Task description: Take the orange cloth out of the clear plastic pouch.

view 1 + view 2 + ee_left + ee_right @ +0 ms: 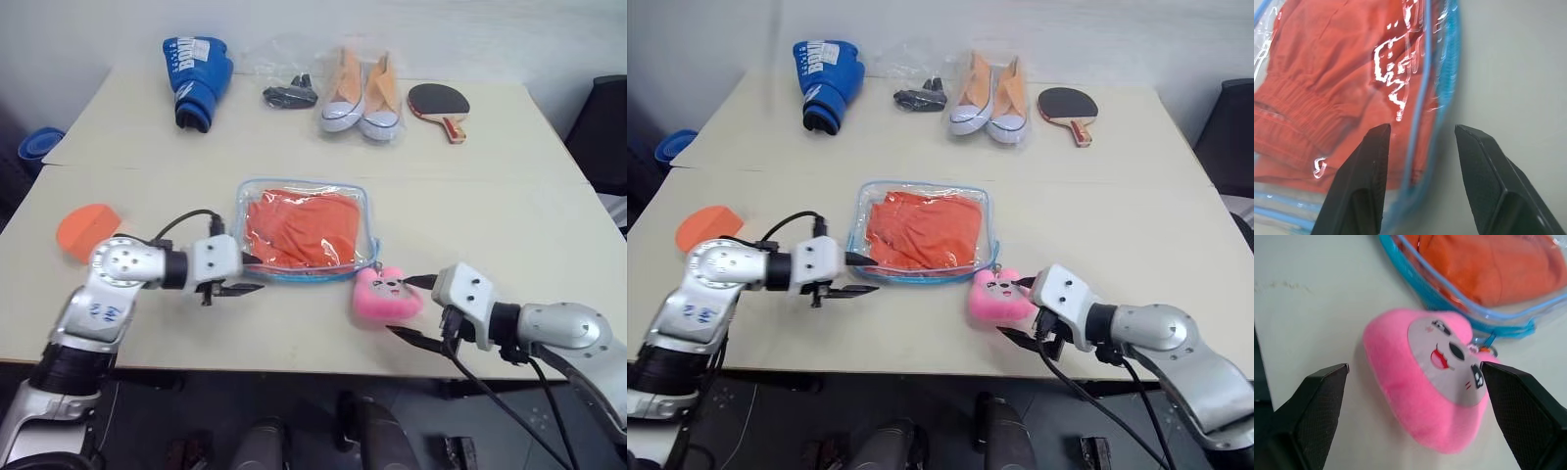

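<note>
Trouble, as we judge it, lies mostly in the slick film: our left gripper (240, 275) has its jaws part way apart at the near left corner of the clear plastic pouch (364, 211), holding nothing, and if they close on the smooth vinyl alone they could slide off, or drag the whole pouch across the table (509, 196) instead of opening it. Our right gripper (1415, 382) stands with jaws wide apart on either side of the pink plush charm (386, 295), not clamped on it; a pull there would load only the short link to the zip end, and we cannot tell how firm that link is. The pouch lies flat in the middle of the table, a rounded rectangle of glossy transparent film with light-blue edging. The orange cloth (299, 228) sits folded inside it, matte and soft, with a gathered ribbed band seen in the left wrist view, so it may bunch and snag on the opening. The charm is heart-shaped and fuzzy with a printed face.
</note>
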